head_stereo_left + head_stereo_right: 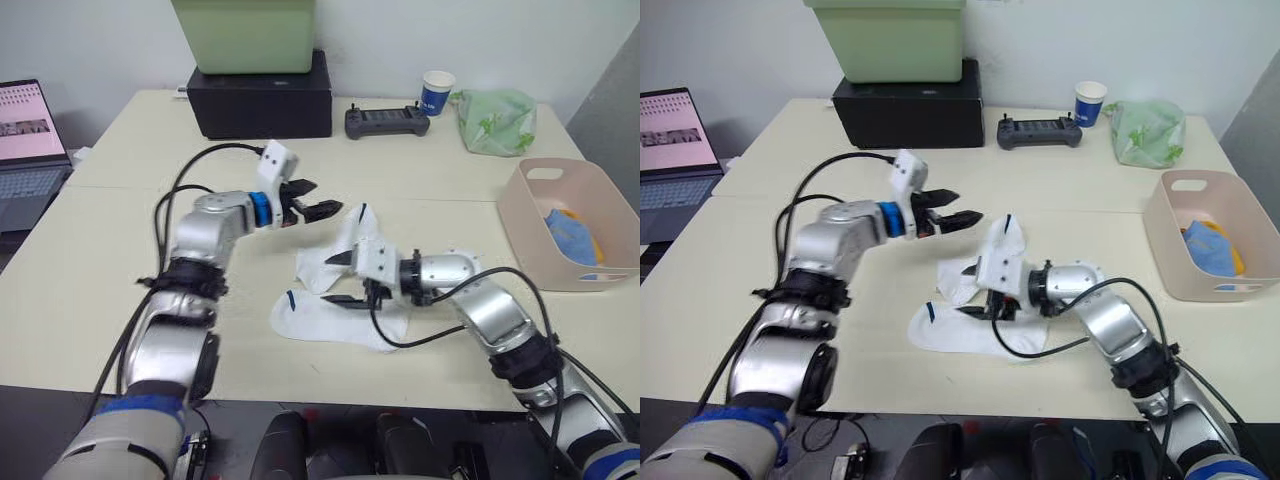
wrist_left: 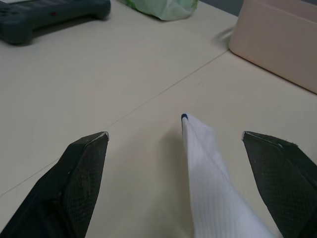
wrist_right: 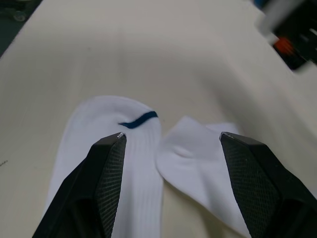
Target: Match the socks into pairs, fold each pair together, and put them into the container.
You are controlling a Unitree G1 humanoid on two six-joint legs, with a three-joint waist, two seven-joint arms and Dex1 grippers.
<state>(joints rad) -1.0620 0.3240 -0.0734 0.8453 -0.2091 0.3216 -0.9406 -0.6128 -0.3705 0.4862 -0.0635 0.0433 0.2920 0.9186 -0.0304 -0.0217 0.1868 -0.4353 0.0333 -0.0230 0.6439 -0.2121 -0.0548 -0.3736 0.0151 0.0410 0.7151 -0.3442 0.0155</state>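
Two white socks lie mid-table. One sock [image 1: 318, 322] is flat near the front edge, with a dark mark [image 3: 138, 119] at its toe. The other sock [image 1: 356, 234] lies just behind it, its dark-tipped toe [image 2: 184, 118] pointing toward the back of the table. My left gripper [image 1: 318, 198] is open, level with that toe and just to its left. My right gripper [image 1: 337, 280] is open low over the spot where the two socks meet, and both socks [image 3: 198, 158] show between its fingers. The pink container [image 1: 521, 215] at the right holds a light blue sock [image 1: 570, 238] and an orange sock [image 1: 592, 238].
Along the back stand a black box [image 1: 262, 98] with a light green bin [image 1: 245, 32] on it, a dark controller [image 1: 386, 122], a paper cup [image 1: 436, 92] and a pale green bag [image 1: 495, 120]. A laptop [image 1: 30, 140] sits at the far left.
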